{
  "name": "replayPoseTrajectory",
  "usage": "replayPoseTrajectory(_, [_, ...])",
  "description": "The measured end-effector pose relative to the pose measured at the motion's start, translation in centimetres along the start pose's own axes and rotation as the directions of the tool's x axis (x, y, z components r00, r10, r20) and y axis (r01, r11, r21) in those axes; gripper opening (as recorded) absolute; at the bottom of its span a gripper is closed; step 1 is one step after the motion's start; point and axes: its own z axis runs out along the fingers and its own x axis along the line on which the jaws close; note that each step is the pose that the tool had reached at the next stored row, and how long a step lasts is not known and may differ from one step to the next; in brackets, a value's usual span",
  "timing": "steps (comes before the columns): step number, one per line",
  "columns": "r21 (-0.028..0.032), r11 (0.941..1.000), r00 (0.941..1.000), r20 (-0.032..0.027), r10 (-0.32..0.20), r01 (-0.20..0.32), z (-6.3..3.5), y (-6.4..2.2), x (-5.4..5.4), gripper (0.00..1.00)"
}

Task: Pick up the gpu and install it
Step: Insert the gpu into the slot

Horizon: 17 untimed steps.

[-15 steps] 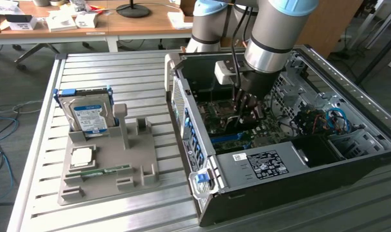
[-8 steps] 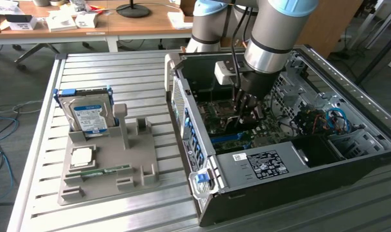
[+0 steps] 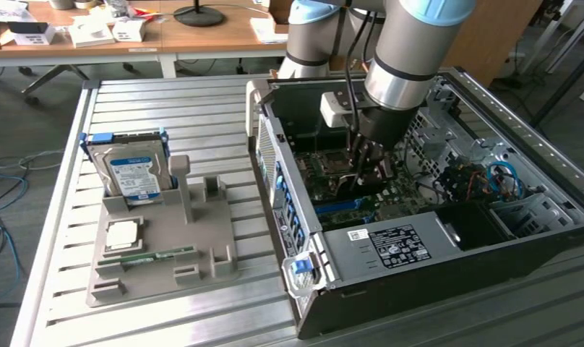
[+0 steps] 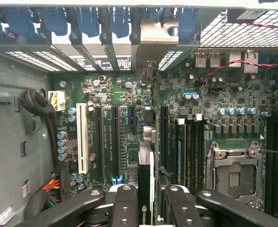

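In the exterior view, the tray (image 3: 157, 242) lies at nine o'clock of the computer case (image 3: 398, 285), a hard drive (image 3: 133, 173) on its twelve o'clock end. The graphics card (image 4: 146, 179) is inside the case.

matt black gpu (image 4: 146, 176); glossy green motherboard (image 4: 129, 97); grey sheet-metal case (image 3: 418, 293); ribbed brushed-aluminium table (image 3: 176, 108); matt grey plastic tray (image 3: 162, 242); smooth wooden desk (image 3: 215, 37).
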Motion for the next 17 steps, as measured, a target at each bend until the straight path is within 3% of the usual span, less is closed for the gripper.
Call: replayPoseTrajectory(17, [0.0000, 1.0000, 1.0000, -0.0001, 0.000, 0.000, 0.07, 0.00, 0.08, 0.26])
